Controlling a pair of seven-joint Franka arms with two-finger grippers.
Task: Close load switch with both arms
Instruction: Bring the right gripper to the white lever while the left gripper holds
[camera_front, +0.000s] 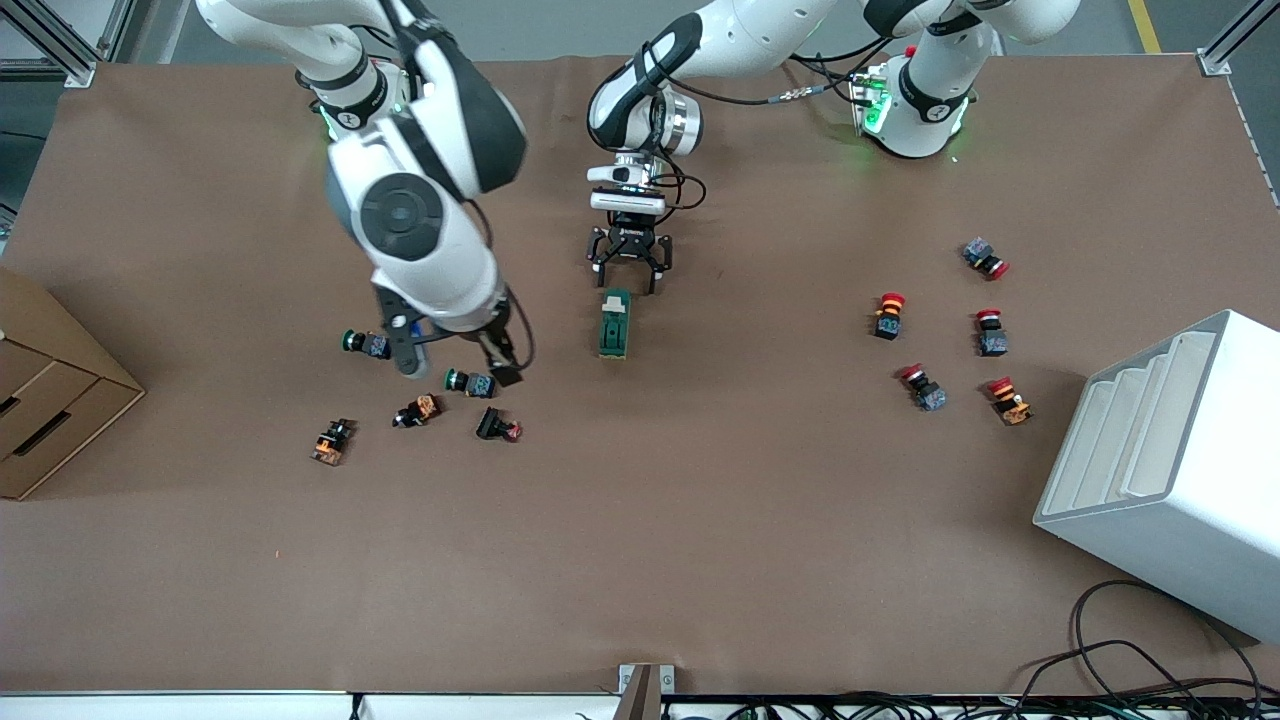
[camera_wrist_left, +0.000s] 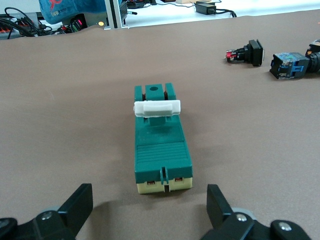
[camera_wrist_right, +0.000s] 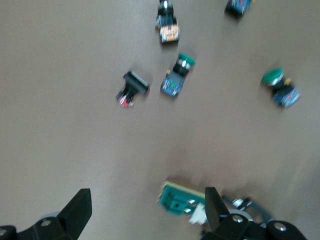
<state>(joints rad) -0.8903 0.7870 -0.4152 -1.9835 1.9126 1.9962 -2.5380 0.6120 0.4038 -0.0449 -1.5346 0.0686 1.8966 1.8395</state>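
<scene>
Load switch (camera_front: 615, 323) lies on the bench (camera_front: 700, 520), long axis running straight out from our open left gripper (camera_front: 630, 268), the nearer one. Our right gripper (camera_front: 455, 365), also open, hangs above the green push-buttons (camera_front: 468, 382).

- Tabletop (camera_front: 700, 520): covered in a matt brown sheet that looks like paper or thin felt; smooth, no gloss.
- Load switch (camera_wrist_left: 161, 150): dark green moulded plastic with a satin finish and fine ribbing on its top face; the lever tab (camera_wrist_left: 156, 107) is white matt plastic; the end face is cream plastic with small copper-coloured metal contacts.
- Left gripper (camera_front: 630, 262): black matt plastic or coated metal; fingers (camera_wrist_left: 218, 205) matt black.
- Right gripper (camera_front: 455, 362): fingers (camera_wrist_right: 78, 207) matt black.
- Arm shells (camera_front: 420, 240): glossy white plastic with black glossy bands.
- Push-buttons (camera_front: 470, 382): glossy plastic caps, dark plastic bodies.
- Cardboard box (camera_front: 50, 400): plain brown, matt.
- White rack (camera_front: 1180, 450): smooth, matt white.
</scene>
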